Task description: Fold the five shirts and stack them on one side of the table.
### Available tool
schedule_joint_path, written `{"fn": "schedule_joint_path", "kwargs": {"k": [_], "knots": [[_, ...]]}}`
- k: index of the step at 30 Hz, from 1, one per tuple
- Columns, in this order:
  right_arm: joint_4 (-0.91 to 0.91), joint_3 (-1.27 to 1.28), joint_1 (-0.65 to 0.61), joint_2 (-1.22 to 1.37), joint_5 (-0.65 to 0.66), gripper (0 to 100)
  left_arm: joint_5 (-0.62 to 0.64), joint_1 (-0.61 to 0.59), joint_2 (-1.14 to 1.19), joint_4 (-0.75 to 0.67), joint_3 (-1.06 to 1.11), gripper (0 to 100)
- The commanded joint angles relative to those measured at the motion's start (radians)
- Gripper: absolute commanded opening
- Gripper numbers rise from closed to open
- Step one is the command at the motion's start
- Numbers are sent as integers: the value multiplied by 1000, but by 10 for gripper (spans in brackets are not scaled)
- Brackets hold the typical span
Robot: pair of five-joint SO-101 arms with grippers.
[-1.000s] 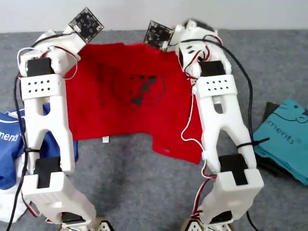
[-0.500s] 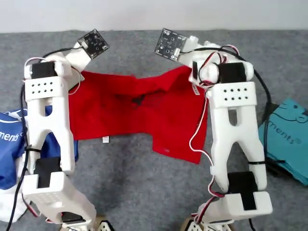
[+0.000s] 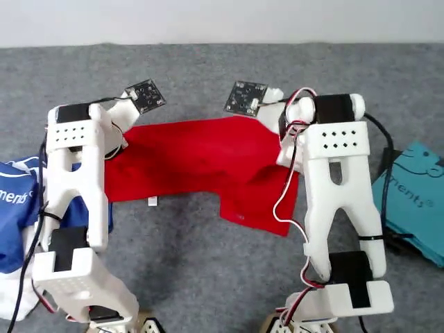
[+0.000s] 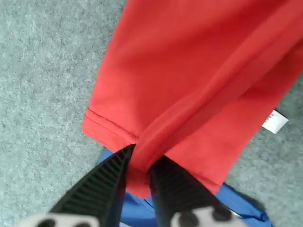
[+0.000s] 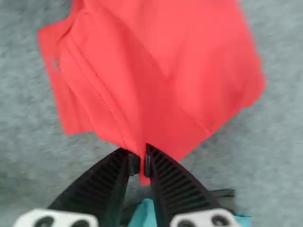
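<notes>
A red shirt lies across the middle of the grey table, its far half lifted and drawn toward the near edge. My left gripper is shut on a fold of the red shirt at its left side. At the right side my right gripper is shut on another pinch of the same red cloth. In the high view both arms stand over the shirt's two sides, the left arm and the right arm.
A blue shirt with white cloth under it lies at the table's left edge. A folded teal shirt on dark cloth sits at the right edge. Bare grey table spreads in front of the red shirt.
Both grippers have pulled the far edge of the red shirt toward the near side, folding it over itself and hiding the dark print. Both arms drew back.
</notes>
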Motion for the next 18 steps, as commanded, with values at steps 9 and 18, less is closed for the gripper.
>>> {"fn": "schedule_joint_path", "kwargs": {"k": [9,18], "knots": [[-209,-2,-5,-44,-63,10,176,-32,-14,-311,-7,16],[-823,-6,-10,65,-63,10,351,-32,-21,-735,-7,15]]}}
